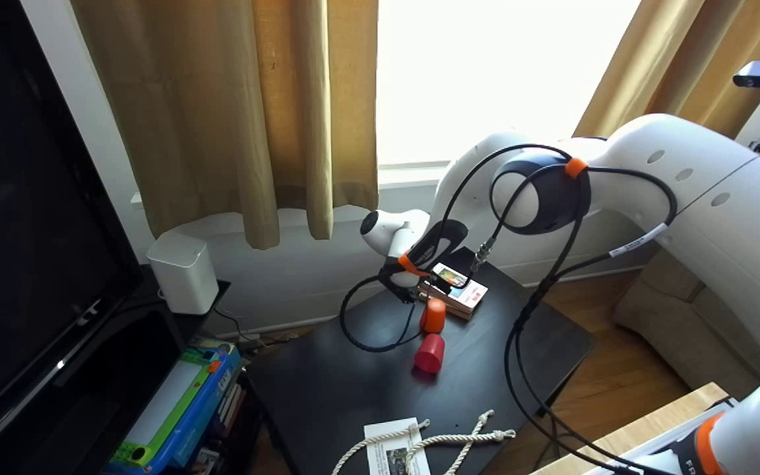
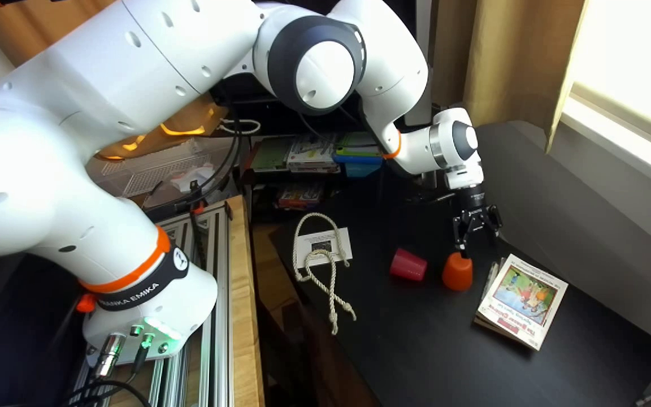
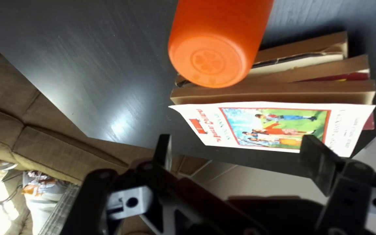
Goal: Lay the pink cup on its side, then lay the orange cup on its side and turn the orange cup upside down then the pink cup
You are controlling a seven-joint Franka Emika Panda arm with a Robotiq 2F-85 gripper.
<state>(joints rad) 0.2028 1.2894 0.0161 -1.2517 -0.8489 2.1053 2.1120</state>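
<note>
Orange cup and pink cup rest beneath a white robot arm, on a black table. At the arm's end, the black gripper hovers, spread wide. A black cable loops down beside the gripper in an exterior view. Below and near the gripper lies a stack of books, just beside the orange cup and crowding that side. Well apart from the gripper, white rope crosses a printed card. The orange cup stands upside down below the gripper; the pink cup lies on its side near it, farther from the gripper.
</note>
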